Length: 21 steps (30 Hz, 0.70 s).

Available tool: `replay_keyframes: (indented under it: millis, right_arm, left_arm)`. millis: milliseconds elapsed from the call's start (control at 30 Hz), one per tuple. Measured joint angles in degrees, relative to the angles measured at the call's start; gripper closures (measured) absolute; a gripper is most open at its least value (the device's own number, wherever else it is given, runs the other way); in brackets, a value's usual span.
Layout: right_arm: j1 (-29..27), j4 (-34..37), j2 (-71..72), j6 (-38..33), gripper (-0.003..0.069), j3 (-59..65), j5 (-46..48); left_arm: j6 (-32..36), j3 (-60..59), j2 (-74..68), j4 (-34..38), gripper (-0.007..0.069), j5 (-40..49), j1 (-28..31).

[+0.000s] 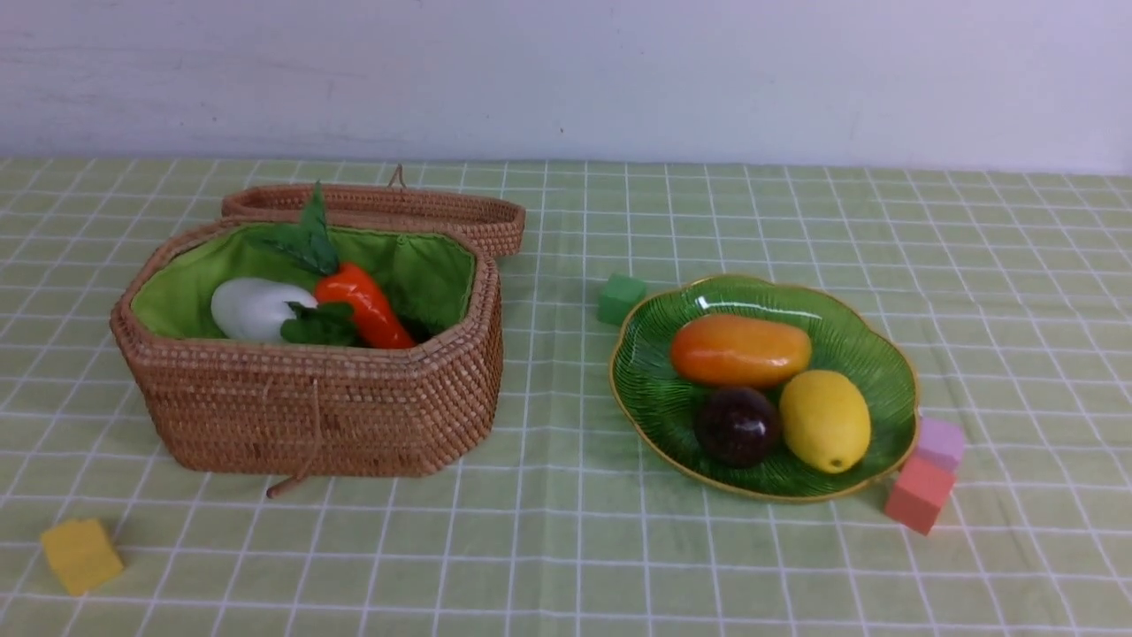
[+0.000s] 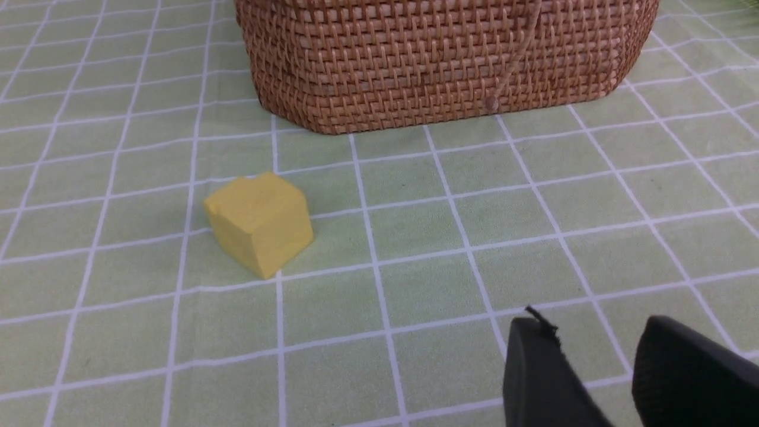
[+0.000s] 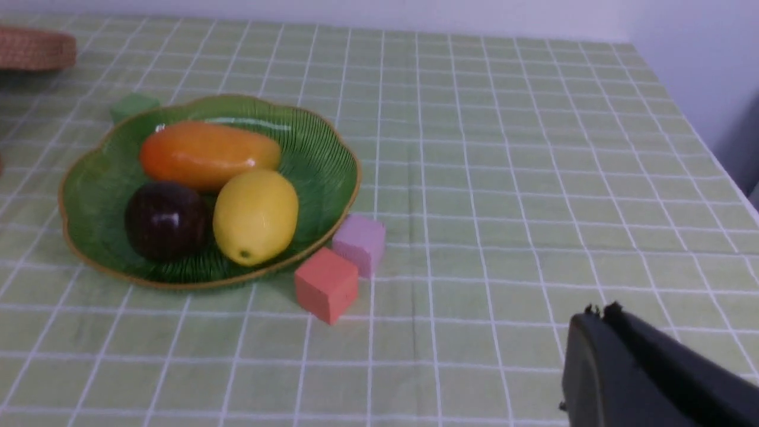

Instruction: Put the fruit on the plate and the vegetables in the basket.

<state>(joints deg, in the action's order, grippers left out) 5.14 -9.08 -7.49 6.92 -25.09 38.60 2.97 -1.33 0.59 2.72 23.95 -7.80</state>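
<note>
The green plate (image 1: 862, 354) (image 3: 89, 184) holds the orange mango (image 1: 739, 350) (image 3: 207, 153), the yellow lemon (image 1: 824, 419) (image 3: 255, 214) and a dark round fruit (image 1: 737, 425) (image 3: 165, 219). The wicker basket (image 1: 309, 407) (image 2: 450, 59) stands open, with a white radish (image 1: 252, 308) and an orange carrot (image 1: 367, 305) inside among green leaves. My left gripper (image 2: 593, 326) hangs open and empty over the cloth, short of the basket's front wall. My right gripper (image 3: 600, 311) is shut with nothing in it, well to the side of the plate. Neither arm shows in the front view.
A yellow cube (image 1: 80, 554) (image 2: 260, 222) lies in front of the basket. A green cube (image 1: 621, 297) (image 3: 134, 107) sits behind the plate's left rim. A red cube (image 1: 920, 492) (image 3: 326, 283) and a pink cube (image 1: 939, 442) (image 3: 359, 243) touch the plate's right front edge.
</note>
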Motion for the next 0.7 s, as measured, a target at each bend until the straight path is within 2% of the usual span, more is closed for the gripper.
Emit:
replay_keyframes:
  millis: [100, 233, 333, 700]
  right_arm:
    - [-1.52, 0.92, 1.02, 1.92, 0.0666, 9.27, -10.62]
    - [-2.31, 1.02, 6.60, 2.07, 0.0666, 20.21, -16.96]
    - [-2.92, 1.27, 8.03, 2.07, 0.0666, 25.72, -17.32]
    - [-3.20, 2.33, 8.08, 0.68, 0.0657, 26.14, -16.58]
  left_arm:
    - [0.00, 0.00, 0.00, 0.06, 0.0386, 0.00, 0.00]
    - [0.00, 0.00, 0.00, 0.06, 0.0386, 0.00, 0.00]
    - [0.00, 0.00, 0.00, 0.06, 0.0386, 0.00, 0.00]
    - [0.00, 0.00, 0.00, 0.13, 0.0386, 0.00, 0.00]
